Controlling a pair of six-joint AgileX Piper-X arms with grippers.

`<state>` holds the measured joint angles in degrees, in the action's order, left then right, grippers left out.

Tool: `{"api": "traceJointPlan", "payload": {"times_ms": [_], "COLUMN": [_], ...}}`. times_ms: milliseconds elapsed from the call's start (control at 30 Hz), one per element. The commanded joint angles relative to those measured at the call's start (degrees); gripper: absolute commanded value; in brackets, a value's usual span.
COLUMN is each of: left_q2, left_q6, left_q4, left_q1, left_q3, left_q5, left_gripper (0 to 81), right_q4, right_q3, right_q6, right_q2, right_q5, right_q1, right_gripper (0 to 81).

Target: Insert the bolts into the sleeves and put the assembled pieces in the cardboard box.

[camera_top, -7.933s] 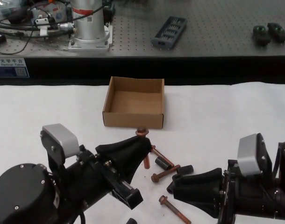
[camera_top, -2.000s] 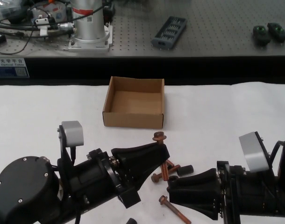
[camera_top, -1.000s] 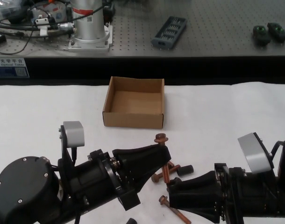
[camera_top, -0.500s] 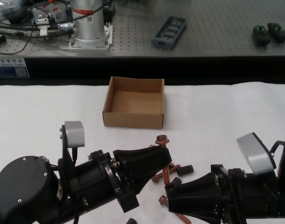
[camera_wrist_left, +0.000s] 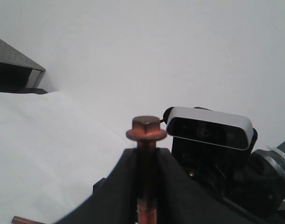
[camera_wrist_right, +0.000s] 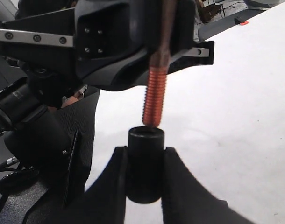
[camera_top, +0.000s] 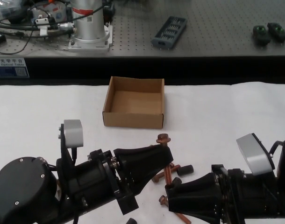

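Our left gripper [camera_top: 164,157] pinched a bolt [camera_top: 163,139] by its shank in the lower middle of the high view, holding it upright with the head on top. In the left wrist view its fingers [camera_wrist_left: 120,186] were pressed on either side of the shank, just under the flanged head. Our right gripper [camera_top: 173,187], just to the lower right of the left one, was clamped on a black sleeve [camera_wrist_right: 146,142] that stood upright with its mouth up. The bolt's threaded end hung directly over that mouth with its tip at the rim. We could not tell whether they touched. Around the grippers, on the white sheet [camera_top: 39,107], a second bolt [camera_top: 157,177] lay behind the held one. A third bolt [camera_top: 164,200] lay partly under the right gripper. A loose sleeve [camera_top: 184,170] lay just right of the second bolt, and another sleeve [camera_top: 131,221] sat at the bottom edge. The box [camera_top: 133,119] stood open at mid-frame, above both grippers and apart from them.
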<state>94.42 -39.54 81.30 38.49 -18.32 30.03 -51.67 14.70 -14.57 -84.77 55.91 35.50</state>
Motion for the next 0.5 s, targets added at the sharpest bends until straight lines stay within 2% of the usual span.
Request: {"api": "traceJointPlan", "payload": {"times_ms": [0, 467], "left_q2": [-0.1, -0.1], "left_q6": [-1.8, -3.4], "left_q4": [1.6, 1.6], "left_q1": [0.2, 0.2], "left_q3": [-0.4, -0.4], "left_q5": [-1.1, 0.8], "left_gripper": [5.8, 5.8], "right_q4": [0.2, 0.3], "right_q3": [0.4, 0.4], "right_q6": [0.5, 1.3], "right_q2": [0.0, 0.0], "right_q5": [0.0, -0.9], "right_q1": [0.0, 0.0], "right_gripper": [1.6, 1.6]}}
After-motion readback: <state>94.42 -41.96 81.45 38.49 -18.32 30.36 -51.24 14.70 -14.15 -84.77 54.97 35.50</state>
